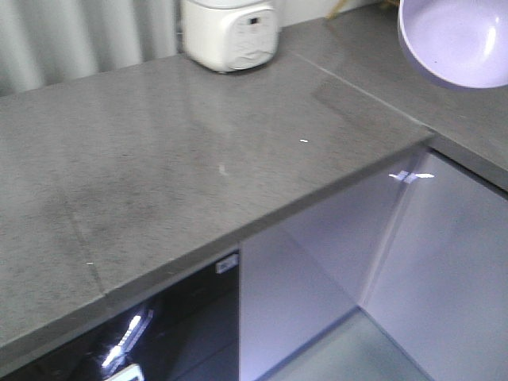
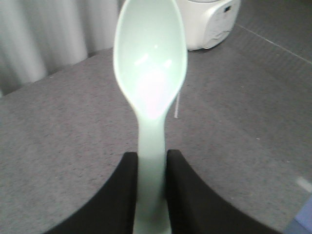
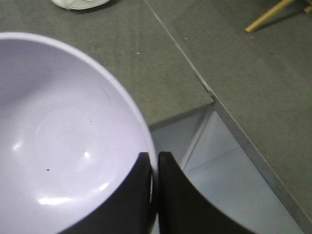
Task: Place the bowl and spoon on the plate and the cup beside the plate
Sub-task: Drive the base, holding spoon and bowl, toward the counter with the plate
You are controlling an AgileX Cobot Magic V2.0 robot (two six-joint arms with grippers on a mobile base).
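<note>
I've got open counter (image 1: 198,159) mid-span; white cooker (image 1: 230,32) blocks the back, bowl (image 1: 456,40) hangs over right side, wooden stick (image 3: 268,14) beyond.

White rounded plastic appliance (image 1: 230,32) at the back edge of the grey stone countertop (image 1: 159,175), small round lavender plastic bowl (image 1: 456,40) aloft over the countertop's right-hand stretch, short mint-green plastic spoon (image 2: 150,58) above the countertop, head toward the appliance, glossy cabinet doors (image 1: 357,262) under the front edge

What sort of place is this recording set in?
Probably a kitchen: a grey L-shaped counter, a white rice-cooker-like appliance on it, and glossy cabinet doors beneath.
</note>
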